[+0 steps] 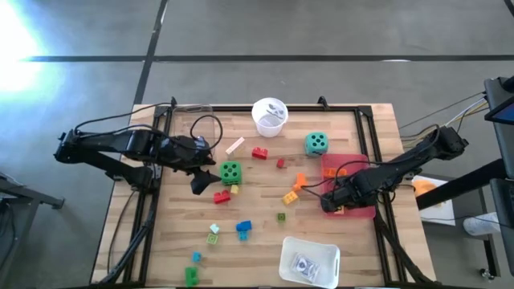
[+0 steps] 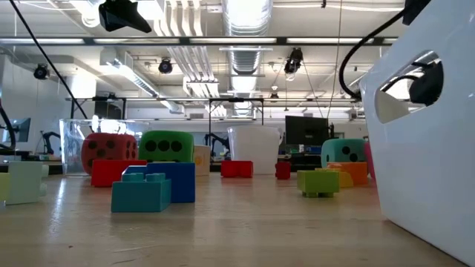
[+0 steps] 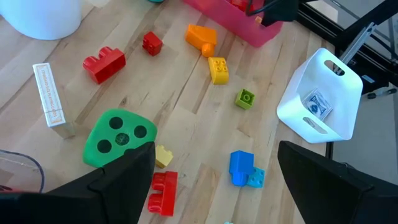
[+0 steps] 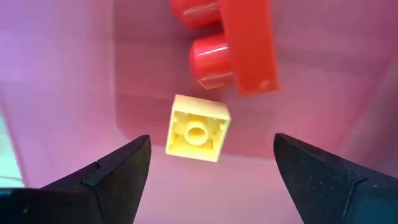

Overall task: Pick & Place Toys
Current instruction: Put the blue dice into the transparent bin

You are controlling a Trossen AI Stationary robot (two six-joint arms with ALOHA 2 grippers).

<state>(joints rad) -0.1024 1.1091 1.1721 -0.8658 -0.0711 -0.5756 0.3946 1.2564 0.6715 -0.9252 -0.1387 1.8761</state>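
From above, the right gripper (image 1: 333, 202) hangs over the near end of a pink bin (image 1: 350, 170) at the table's right edge, the arm covering most of what the bin holds. The left gripper (image 1: 210, 178) sits just beside the green die (image 1: 231, 172), fingers apart. A teal die (image 1: 316, 144) stands behind the right gripper, near a white cup (image 1: 270, 117). Loose bricks lie scattered between the two grippers; a white tray (image 1: 310, 260) sits at the near edge.

At table height, that tray (image 2: 427, 133) fills the right side and is cut off by the frame. A blue brick (image 2: 154, 187) stands in front, a red die (image 2: 108, 150) and the green die (image 2: 166, 147) behind it. Only the left gripper can be made out here, at the top edge.

The left wrist camera shows wide-spread fingers (image 3: 124, 180) with the green die (image 3: 118, 137) just ahead, a red brick (image 3: 163, 191) between them. A small white block (image 3: 48, 96) bears red lettering, too small to read.

The right wrist camera shows parted fingers (image 4: 109, 177) gripping nothing; a pale yellow brick (image 4: 197, 128) lies underside-up on the bin floor between them, a red brick (image 4: 233, 43) beyond, cut off at the edge.
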